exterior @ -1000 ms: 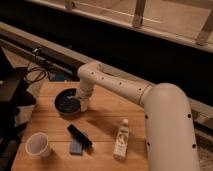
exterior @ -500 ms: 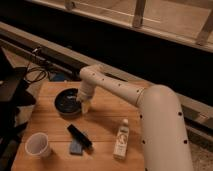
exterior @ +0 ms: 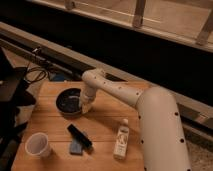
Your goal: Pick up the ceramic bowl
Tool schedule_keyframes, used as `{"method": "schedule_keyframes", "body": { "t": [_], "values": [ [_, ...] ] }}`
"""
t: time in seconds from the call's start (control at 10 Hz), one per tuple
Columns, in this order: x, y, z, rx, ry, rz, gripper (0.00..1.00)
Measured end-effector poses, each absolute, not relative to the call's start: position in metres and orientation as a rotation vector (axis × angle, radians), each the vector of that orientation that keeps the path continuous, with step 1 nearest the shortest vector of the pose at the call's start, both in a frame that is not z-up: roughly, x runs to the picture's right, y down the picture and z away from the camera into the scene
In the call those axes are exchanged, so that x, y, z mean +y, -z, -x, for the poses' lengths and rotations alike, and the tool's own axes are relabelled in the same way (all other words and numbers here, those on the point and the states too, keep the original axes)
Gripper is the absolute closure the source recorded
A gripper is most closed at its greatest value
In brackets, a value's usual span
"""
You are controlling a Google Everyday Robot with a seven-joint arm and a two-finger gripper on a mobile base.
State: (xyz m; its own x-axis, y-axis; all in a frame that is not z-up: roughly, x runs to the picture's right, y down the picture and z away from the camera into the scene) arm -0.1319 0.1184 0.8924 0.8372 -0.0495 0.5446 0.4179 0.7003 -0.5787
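The ceramic bowl is round, shallow and dark, with a black inside. It sits on the wooden table at the back left. My gripper hangs down from the white arm right at the bowl's right rim. The gripper's tip hides part of that rim. I cannot tell whether it touches the bowl.
A white paper cup stands at the front left. A black bar-shaped object lies over a small blue item in the middle front. A white bottle lies to the right. Cables and dark equipment sit at the left.
My gripper has come down a little at the bowl's right rim, and the arm's large near segment has shifted left. The bowl has shifted slightly right, and the other objects have not moved.
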Motion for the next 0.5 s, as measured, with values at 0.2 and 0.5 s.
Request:
{"method": "schedule_keyframes", "body": {
  "t": [0.2,0.5],
  "values": [
    [0.114,-0.886,0.130,-0.523,0.277,0.756,0.93],
    [0.104,-0.878,0.131,-0.529,0.286,0.735,0.99]
  ]
}}
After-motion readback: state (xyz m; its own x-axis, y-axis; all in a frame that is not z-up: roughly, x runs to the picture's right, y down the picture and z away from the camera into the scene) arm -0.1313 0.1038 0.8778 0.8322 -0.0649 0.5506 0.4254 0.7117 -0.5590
